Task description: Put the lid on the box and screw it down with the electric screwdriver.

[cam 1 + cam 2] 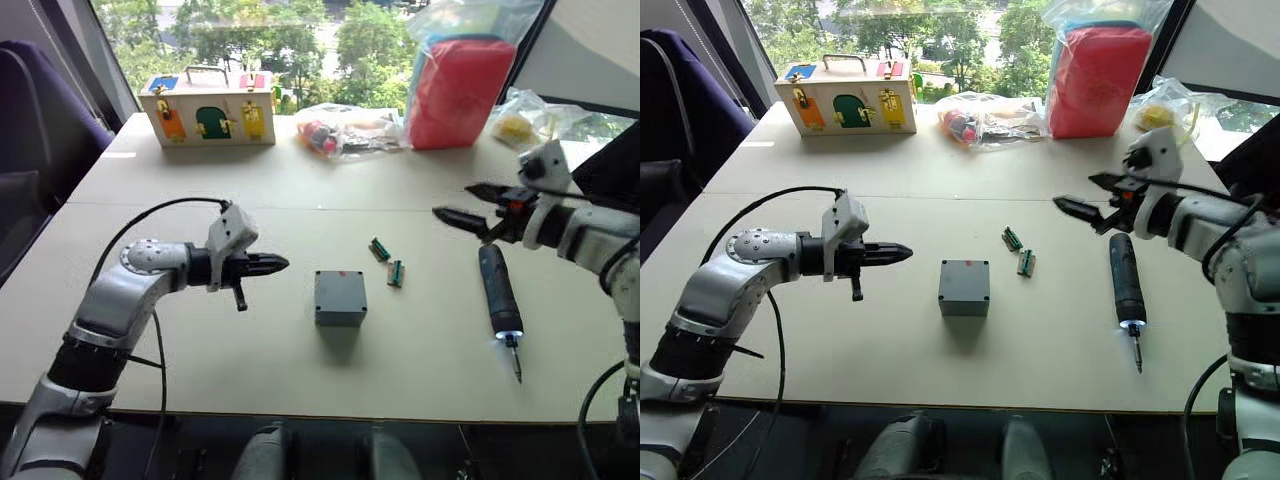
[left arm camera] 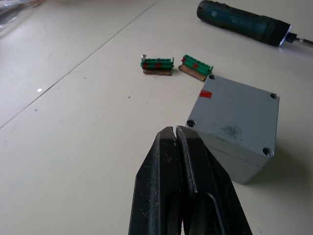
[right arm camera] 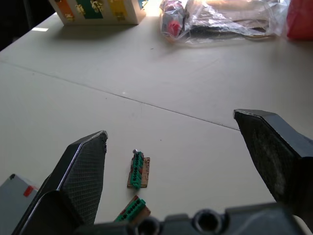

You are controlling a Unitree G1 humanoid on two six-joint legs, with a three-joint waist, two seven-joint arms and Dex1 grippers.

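The small grey box (image 1: 340, 297) stands in the middle of the table. The lid (image 2: 239, 115) lies flush on top of it, with corner holes and a small red mark near one edge. My left gripper (image 1: 278, 264) hovers shut and holds nothing, a short way to the box's left and pointing at it. The electric screwdriver (image 1: 498, 290) lies on the table to the box's right, bit toward the front edge, with a light glowing at its tip. My right gripper (image 1: 455, 200) is open in the air just behind the screwdriver's rear end and is not touching it.
Two green connector pieces (image 1: 388, 260) lie between box and screwdriver. At the back stand a wooden box with coloured doors (image 1: 208, 108), clear plastic bags of parts (image 1: 345, 128) and a bagged red pouch (image 1: 458, 85). A seam (image 1: 300, 208) crosses the table.
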